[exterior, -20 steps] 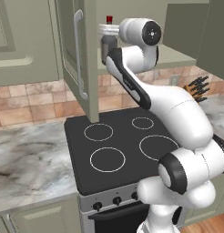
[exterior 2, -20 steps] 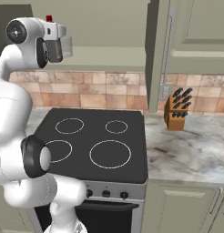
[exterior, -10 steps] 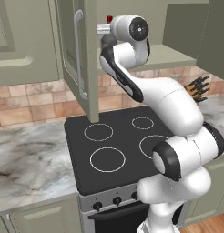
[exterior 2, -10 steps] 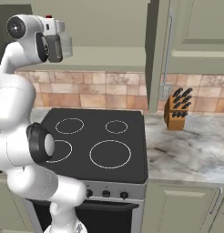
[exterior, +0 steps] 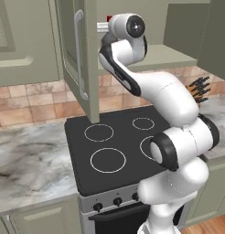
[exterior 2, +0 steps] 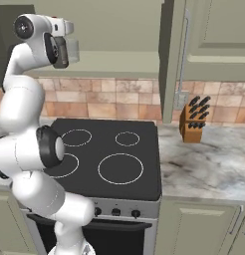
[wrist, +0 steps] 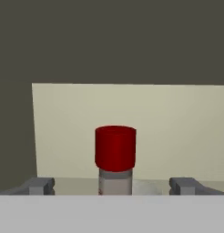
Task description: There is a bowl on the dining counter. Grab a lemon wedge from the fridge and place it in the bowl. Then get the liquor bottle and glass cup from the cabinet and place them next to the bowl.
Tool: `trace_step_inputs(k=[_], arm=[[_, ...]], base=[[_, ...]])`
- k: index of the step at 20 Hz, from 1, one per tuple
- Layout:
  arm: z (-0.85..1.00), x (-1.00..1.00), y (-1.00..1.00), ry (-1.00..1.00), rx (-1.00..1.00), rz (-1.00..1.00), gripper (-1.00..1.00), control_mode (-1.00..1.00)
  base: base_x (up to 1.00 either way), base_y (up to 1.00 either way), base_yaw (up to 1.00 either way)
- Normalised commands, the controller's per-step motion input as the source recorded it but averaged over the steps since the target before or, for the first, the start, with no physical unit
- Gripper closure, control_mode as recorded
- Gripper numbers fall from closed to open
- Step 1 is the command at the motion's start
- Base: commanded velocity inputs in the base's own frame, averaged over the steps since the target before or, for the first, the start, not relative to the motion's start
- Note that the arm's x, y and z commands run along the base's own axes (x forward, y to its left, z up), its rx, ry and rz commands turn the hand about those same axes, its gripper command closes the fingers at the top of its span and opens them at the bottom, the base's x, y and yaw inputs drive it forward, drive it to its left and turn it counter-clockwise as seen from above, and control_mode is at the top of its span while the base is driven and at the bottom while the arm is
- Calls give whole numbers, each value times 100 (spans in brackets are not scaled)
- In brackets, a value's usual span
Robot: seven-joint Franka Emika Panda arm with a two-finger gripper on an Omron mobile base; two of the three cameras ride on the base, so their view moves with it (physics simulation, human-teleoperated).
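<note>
Left base view: arm raised into the open cabinet [exterior: 75, 55] above the stove.
Right base view: pincer [exterior 2: 69, 47] at the shelf.
Hand view: liquor bottle [wrist: 115, 157] upright between parted fingertips [wrist: 38, 185], ungripped; bottle and cup apparently still to fetch.

a kitchen: black stove [exterior: 115, 151], marble worktop [exterior 2: 209, 167], knife block [exterior 2: 193, 120]
</note>
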Motion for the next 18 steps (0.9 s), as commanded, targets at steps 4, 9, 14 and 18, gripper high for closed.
trace_step_inputs(k=[4,9,14,18], arm=[[-5,21,0,4,0,0,100,-100],[-8,10,0,7,0,0,100,-100],[-2,2,0,4,0,0,100,-100],[0,0,0,0,0,0,100,-100]], base=[[0,0,0],[0,0,0],[0,0,0],[0,0,0]])
